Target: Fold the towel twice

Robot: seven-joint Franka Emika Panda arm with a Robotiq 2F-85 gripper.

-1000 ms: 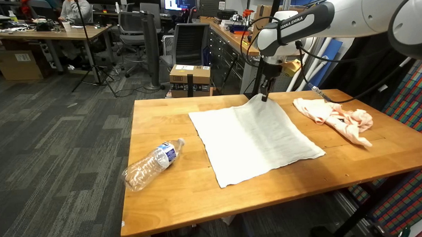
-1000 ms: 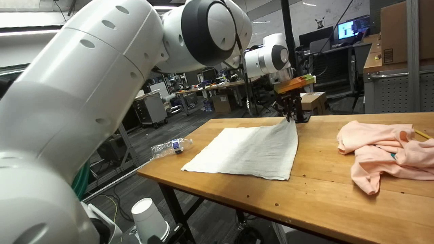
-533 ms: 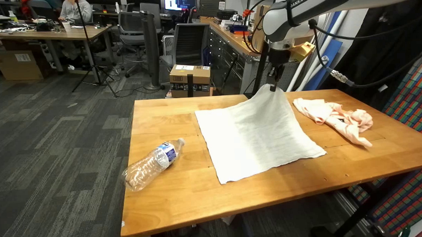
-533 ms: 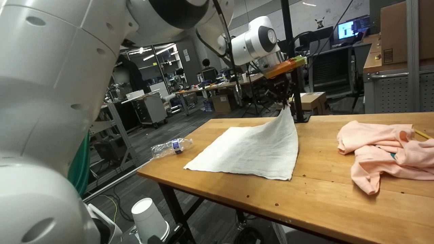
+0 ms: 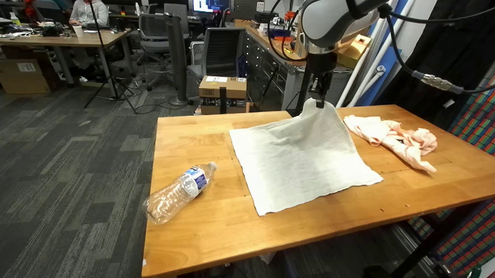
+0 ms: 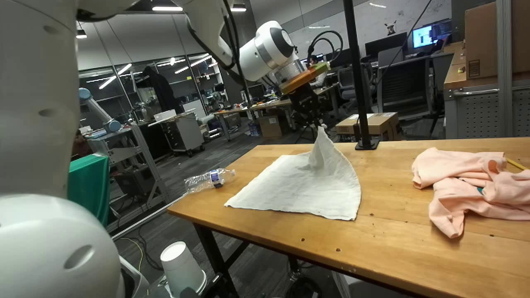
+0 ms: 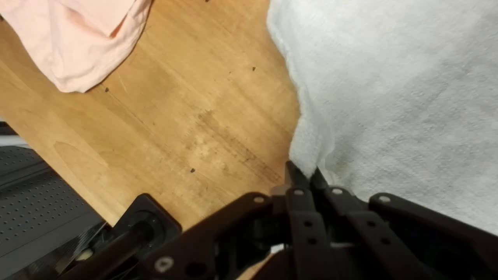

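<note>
Wooden table (image 5: 206, 243): pale planked top, grain showing, small dark specks. Black post (image 6: 357, 78) on a flat base at the far edge. White towel (image 5: 294, 170) spread over the middle of the tabletop: roughly square, matte, faintly crinkled. Most of it lies flat; a far corner stands raised in a soft peak, the cloth sloping down from it, shallow creases at its foot. Both near corners rest on the wood. In the wrist view the hem looks slightly rolled and wavy. Bare wood runs from the towel to the table's near edge in both exterior views. Pink cloth (image 6: 463, 198), soft, bunched in loose folds, to one side of the towel; a band of bare wood between them. Clear plastic bottle (image 5: 177, 195) on the opposite side, lying down, ribbed, blue-and-white label; neck toward the towel, base at the table's edge, bare wood between bottle and towel. Black gripper (image 7: 307, 175) above the tabletop at the raised corner, jaws narrow, holding the towel. Fingertips (image 7: 297, 179) close together, a small gathered bit of hem pinched between them.
</note>
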